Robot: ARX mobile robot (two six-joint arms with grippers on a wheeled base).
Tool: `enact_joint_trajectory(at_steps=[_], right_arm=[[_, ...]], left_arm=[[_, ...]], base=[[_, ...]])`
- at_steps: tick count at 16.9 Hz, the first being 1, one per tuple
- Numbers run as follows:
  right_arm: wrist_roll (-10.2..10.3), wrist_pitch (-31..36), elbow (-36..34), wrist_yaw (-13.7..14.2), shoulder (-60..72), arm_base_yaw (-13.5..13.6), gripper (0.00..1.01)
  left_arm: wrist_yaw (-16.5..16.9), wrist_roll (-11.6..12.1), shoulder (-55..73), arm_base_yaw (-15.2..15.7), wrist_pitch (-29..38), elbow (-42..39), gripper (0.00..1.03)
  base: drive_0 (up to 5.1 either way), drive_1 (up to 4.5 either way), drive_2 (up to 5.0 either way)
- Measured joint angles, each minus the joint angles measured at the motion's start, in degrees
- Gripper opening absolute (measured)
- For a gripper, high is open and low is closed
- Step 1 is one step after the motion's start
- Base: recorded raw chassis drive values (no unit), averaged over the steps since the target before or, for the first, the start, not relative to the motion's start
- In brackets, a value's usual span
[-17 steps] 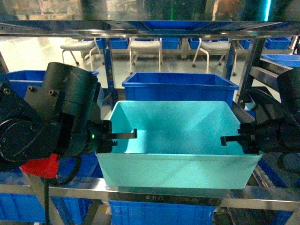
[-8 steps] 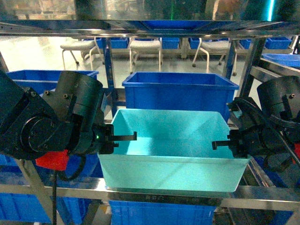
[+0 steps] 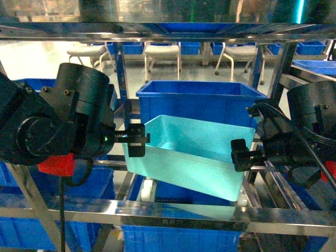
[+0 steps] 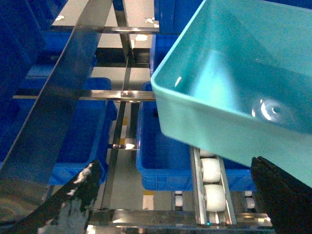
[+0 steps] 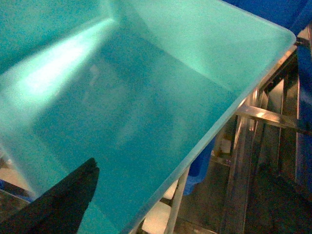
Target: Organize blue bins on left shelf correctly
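One turquoise blue bin [image 3: 189,152] sits tilted on the middle level of the left shelf [image 3: 173,212], its left end higher than its right in the head view. My left gripper [image 3: 137,140] is at the bin's left wall and my right gripper [image 3: 240,155] at its right wall. In the left wrist view the bin [image 4: 234,97] hangs over a white roller track [image 4: 210,175], ahead of the open left gripper [image 4: 174,163]. In the right wrist view the right gripper [image 5: 183,168] stands open astride the bin's rim [image 5: 229,117], one finger [image 5: 63,204] over the inside.
A deep-blue crate [image 3: 199,102] stands directly behind the turquoise bin on the same level. More deep-blue crates [image 4: 165,146] fill the level below and the left side [image 3: 31,89]. Steel uprights [image 3: 273,73] frame the bay. Chairs [image 3: 163,52] stand far behind.
The bin has moved back from the front beam, deeper into the shelf towards the deep-blue crate, and now sits tilted. Both grippers went forward with it.
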Motion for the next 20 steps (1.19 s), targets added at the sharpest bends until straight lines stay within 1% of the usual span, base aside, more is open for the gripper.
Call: enact_joint_trajectory(at_steps=[1,2,3,6,7,8,9,10,11,13,14,15,16,17,18,19,20], right_arm=[[0.35,1.64,-1.03,-0.61,-0.55,0.07,1.0],[0.39,3.91,-2.8,-1.42,-1.66,0.37,0.97],[0.7,4.74,-3.8,-1.62,-2.56,0.44,0.97],[1.66,7.13,-6.03,-2.6,-4.33,0.87,0.98],[2.1,8.17,-7.21,-2.78,-5.29,0.9,0.98],[2.95,8.59,-9.09,-3.06,-7.04,1.14,0.98],[3.74,9.44,-11.69,-3.65,-9.05,1.29,0.98],[5.01,10.08,-14.73,-4.13,-11.17,1.55,0.98],[5.95,10.6,-17.68,-4.28,-13.07,1.97,0.98],[7.21,10.56,-22.93,-4.48,-17.73,2.25,0.98],[8.09,9.86,-25.31,-4.48,-20.74,2.27,0.98],[8.31,8.37,-27.34,-3.74,-23.78,2.29,0.98],[8.55,8.31,-28.0,-3.58,-25.05,2.29,0.98],[8.26,13.55,-28.89,-1.03,-24.02,2.82,0.96],[6.78,25.79,-31.32,5.9,-21.44,3.39,0.89],[4.87,37.29,-37.35,14.27,-20.33,3.39,0.76],[4.11,42.97,-42.47,18.03,-20.79,2.6,0.67]], left_arm=[[0.02,0.0,-2.32,-0.02,-0.26,-1.33,0.99],[-0.02,-0.02,-5.33,-0.5,-0.17,-2.75,0.99],[-0.09,-0.04,-7.3,-0.59,0.11,-3.65,0.97],[-0.87,-0.11,-11.8,-1.05,0.57,-6.01,0.98],[-0.87,-0.2,-13.05,-1.25,0.26,-6.75,0.98],[-1.33,-0.24,-15.78,-1.75,-0.52,-8.72,0.98],[-1.9,-0.26,-18.99,-2.51,-2.86,-11.52,0.98],[-2.64,-0.61,-21.22,-3.19,-4.94,-13.92,0.98],[-3.41,-1.44,-24.02,-3.98,-6.36,-16.68,0.98],[-3.06,-3.39,-30.53,-5.46,-9.44,-19.45,0.98],[-4.0,-3.96,-33.9,-6.25,-10.34,-20.79,0.98],[-5.11,-4.13,-36.74,-7.06,-12.07,-21.81,0.98],[-5.31,-4.2,-37.38,-7.23,-11.87,-21.92,0.98],[-5.62,-3.85,-37.0,-7.28,-10.49,-22.14,0.98],[-7.45,-1.75,-35.28,-7.02,3.56,-25.64,0.91],[-7.1,3.13,-34.77,-5.7,19.1,-32.85,0.79],[-6.19,5.97,-35.47,-3.41,29.05,-39.52,0.68]], base=[[0.0,0.0,0.0],[0.0,0.0,0.0],[0.0,0.0,0.0],[0.0,0.0,0.0],[0.0,0.0,0.0],[0.0,0.0,0.0],[0.0,0.0,0.0],[0.0,0.0,0.0],[0.0,0.0,0.0],[0.0,0.0,0.0],[0.0,0.0,0.0],[0.0,0.0,0.0],[0.0,0.0,0.0],[0.0,0.0,0.0],[0.0,0.0,0.0],[0.0,0.0,0.0],[0.0,0.0,0.0]])
